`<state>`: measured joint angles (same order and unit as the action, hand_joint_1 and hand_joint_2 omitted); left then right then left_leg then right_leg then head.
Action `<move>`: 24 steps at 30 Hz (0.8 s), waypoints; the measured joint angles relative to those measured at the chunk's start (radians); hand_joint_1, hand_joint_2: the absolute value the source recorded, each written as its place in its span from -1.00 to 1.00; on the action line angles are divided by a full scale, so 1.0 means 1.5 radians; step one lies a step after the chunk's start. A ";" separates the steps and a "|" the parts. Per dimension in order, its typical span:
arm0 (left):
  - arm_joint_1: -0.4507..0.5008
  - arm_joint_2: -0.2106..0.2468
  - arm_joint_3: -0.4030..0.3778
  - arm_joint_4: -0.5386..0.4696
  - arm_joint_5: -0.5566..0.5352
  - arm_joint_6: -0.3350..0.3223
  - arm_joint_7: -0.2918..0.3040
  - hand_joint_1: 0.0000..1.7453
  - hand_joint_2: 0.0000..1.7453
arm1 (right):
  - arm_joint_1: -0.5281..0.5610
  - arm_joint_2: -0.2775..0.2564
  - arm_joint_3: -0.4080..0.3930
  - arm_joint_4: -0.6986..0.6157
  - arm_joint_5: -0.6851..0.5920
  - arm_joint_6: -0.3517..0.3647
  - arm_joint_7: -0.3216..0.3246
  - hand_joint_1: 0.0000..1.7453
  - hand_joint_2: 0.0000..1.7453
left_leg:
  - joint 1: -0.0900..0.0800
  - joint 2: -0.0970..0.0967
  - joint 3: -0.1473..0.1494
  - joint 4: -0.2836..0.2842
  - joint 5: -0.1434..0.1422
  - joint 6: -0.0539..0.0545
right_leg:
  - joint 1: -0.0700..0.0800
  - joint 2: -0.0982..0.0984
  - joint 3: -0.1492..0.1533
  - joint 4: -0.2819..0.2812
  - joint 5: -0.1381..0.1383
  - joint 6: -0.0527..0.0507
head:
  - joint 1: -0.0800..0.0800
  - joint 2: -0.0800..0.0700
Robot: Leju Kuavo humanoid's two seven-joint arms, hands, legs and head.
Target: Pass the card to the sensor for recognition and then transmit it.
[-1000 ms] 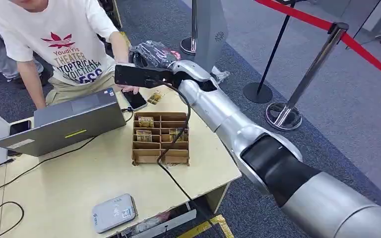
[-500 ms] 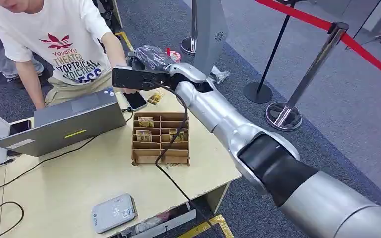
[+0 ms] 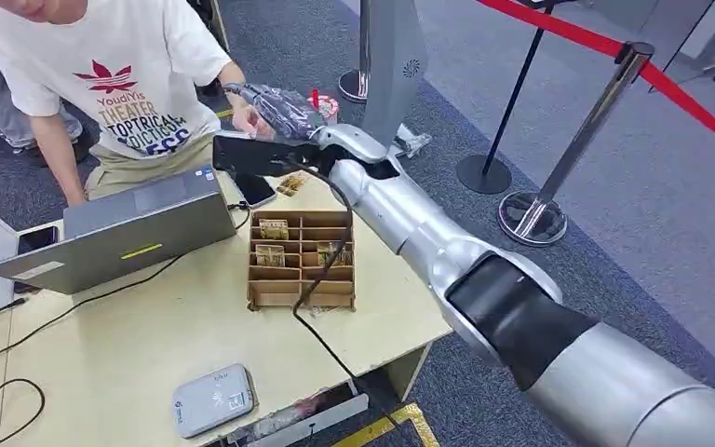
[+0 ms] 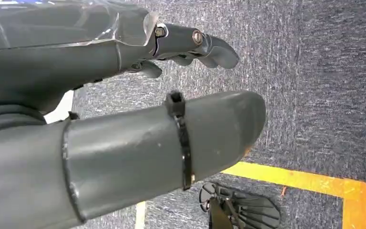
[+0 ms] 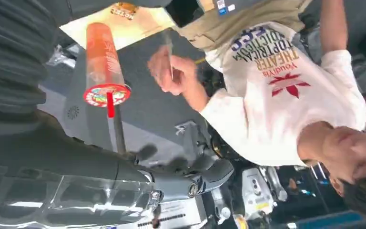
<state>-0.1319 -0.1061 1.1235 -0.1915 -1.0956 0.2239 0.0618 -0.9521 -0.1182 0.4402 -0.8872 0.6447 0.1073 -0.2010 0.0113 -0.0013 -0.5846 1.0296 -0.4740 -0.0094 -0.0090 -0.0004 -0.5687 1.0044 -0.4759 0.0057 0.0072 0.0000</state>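
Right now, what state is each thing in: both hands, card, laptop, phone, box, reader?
Right hand: reaching toward the person, fingers apart, holding nothing.
Left hand: holding nothing, over the floor.
Card: apparently pinched in the person's hand.
Laptop: open.
Phone: flat on the table, screen dark.
Box: cards in some compartments, others empty.
Reader: flat, nothing on it.

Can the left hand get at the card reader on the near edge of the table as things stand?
Probably not right away: the left hand hangs low over carpet and floor tape. Still, the card reader lies uncovered on the table, with nothing on top.
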 joint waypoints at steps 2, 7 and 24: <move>0.000 0.000 -0.002 0.000 0.000 0.000 0.000 -1.00 -1.00 | 0.015 0.000 -0.001 -0.019 -0.003 -0.016 -0.005 -1.00 1.00 | 0.000 0.000 0.000 0.000 0.000 0.000 | 0.000 0.000 0.000 0.000 0.000 0.000 | 0.000 0.000; 0.000 -0.001 -0.003 0.000 0.000 0.001 -0.001 -1.00 -1.00 | 0.090 -0.001 -0.029 -0.109 -0.047 -0.082 -0.044 -1.00 1.00 | 0.000 0.000 0.000 0.000 0.000 0.000 | 0.000 0.000 0.000 0.000 0.000 0.000 | -0.001 0.000; 0.017 -0.005 -0.002 0.000 0.029 0.010 -0.011 -1.00 -1.00 | 0.404 0.039 -0.103 -0.349 -0.313 -0.092 -0.162 -1.00 1.00 | 0.000 -0.001 0.000 -0.001 -0.001 0.000 | 0.000 -0.001 0.000 0.000 -0.001 0.000 | 0.000 0.000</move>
<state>-0.1062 -0.1137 1.1208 -0.1915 -1.0517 0.2392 0.0450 -0.3459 -0.0595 0.2865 -1.4107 0.1758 -0.0309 -0.4444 0.0119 -0.0022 -0.5850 1.0288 -0.4748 -0.0096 -0.0086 -0.0014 -0.5688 1.0042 -0.4773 0.0057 0.0072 0.0000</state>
